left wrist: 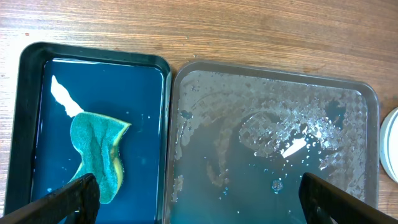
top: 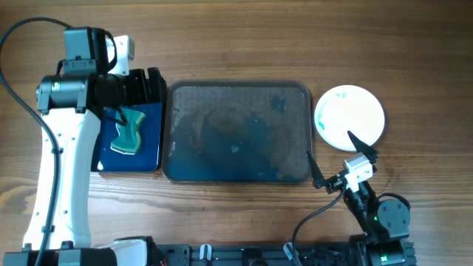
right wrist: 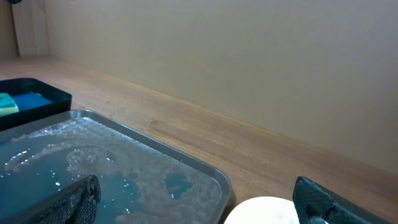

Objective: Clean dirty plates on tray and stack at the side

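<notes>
Overhead shows plate (top: 349, 117) beside tray (top: 238, 133); wrist views show left gripper (left wrist: 199, 190) and right gripper (right wrist: 196, 190) spread wide.

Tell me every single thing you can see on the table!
sponge: one, green, lying in the small tray.
small tray: one, blue with a black rim, left of the big tray.
big tray: one, dark grey, wet, middle of the table.
plate: white, right of the big tray; whether more lie stacked under it cannot be told.
table: one, brown wood, under everything.
left pincer: one, black, open, above the small tray.
right pincer: one, black, open, beside the plate.
</notes>
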